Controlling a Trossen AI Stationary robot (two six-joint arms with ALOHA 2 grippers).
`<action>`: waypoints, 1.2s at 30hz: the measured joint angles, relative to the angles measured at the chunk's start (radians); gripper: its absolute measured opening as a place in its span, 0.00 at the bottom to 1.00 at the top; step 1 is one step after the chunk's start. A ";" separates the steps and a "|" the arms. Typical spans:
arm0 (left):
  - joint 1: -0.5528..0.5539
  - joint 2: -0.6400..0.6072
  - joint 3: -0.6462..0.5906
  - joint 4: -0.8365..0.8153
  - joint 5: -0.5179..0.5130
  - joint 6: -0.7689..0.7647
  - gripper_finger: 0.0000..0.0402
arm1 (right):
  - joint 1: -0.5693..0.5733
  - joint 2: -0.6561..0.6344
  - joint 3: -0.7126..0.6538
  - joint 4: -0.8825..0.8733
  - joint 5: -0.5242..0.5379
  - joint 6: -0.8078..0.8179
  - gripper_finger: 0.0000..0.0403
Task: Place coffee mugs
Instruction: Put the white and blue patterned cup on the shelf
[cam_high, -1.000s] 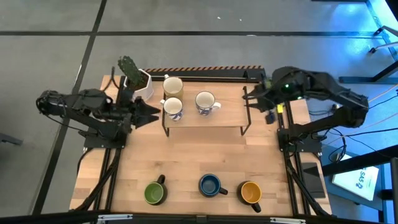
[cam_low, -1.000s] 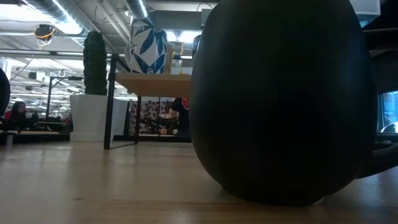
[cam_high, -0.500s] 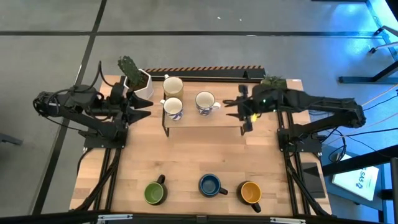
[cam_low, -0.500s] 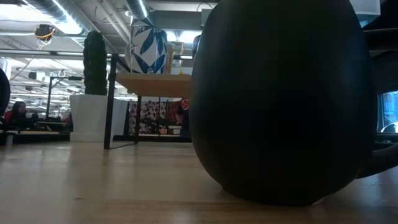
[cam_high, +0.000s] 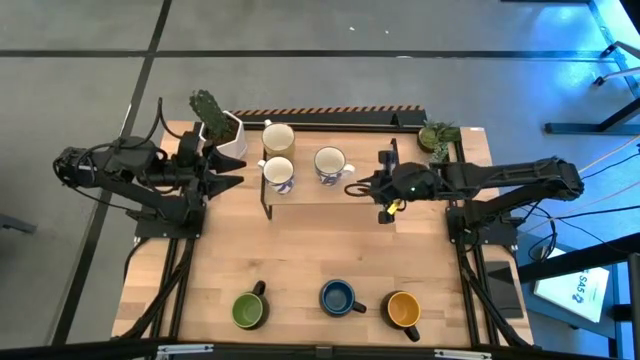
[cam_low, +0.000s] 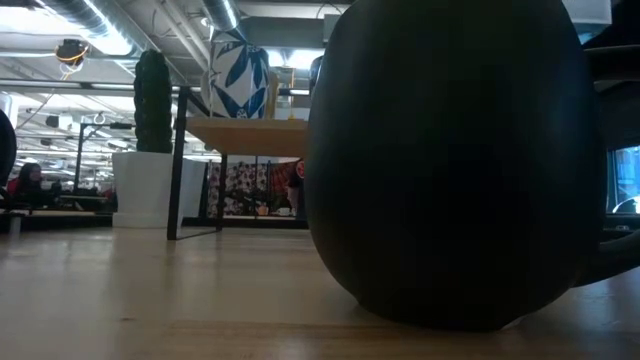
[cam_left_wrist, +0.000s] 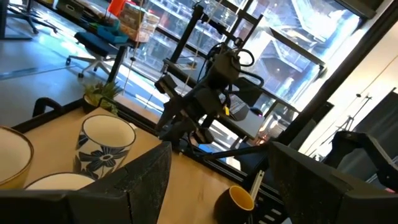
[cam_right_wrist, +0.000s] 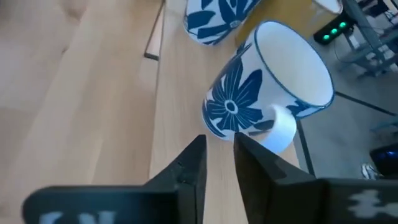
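Observation:
Three white mugs stand on a low wooden shelf at the table's far side. One is plain cream, one blue-patterned, and another blue-patterned one is on the right. Three dark mugs, green, blue and orange inside, stand along the near edge. My right gripper reaches in level from the right. In its wrist view the fingers, open by a narrow gap, end just before the right mug's handle. My left gripper waits open left of the shelf. My right gripper stands with its fingertips right by the base and handle of the right blue-patterned mug, coming level from the table's right. I cannot tell whether it touches the mug. The mug stands upright on the shelf.
A white hexagonal pot with a cactus stands at the far left corner, and a small leafy plant at the far right. The shelf has thin black legs. A dark mug fills the low view. Bare wood lies mid-table.
My right arm has swung from the table's far right corner toward the left and stretched out, bringing its gripper to the right white mug on the shelf. My left gripper has drawn back a little toward the left edge. No mug has moved.

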 joint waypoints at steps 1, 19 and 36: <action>0.000 0.000 0.000 -0.002 0.000 0.000 0.65 | 0.000 0.011 0.000 0.006 0.011 0.003 0.16; 0.000 -0.003 0.000 -0.060 -0.021 -0.010 0.65 | -0.067 0.140 0.000 0.113 -0.076 -0.009 0.01; 0.000 -0.044 0.000 -0.062 -0.090 -0.003 0.65 | -0.205 0.219 0.000 0.257 -0.130 -0.090 0.01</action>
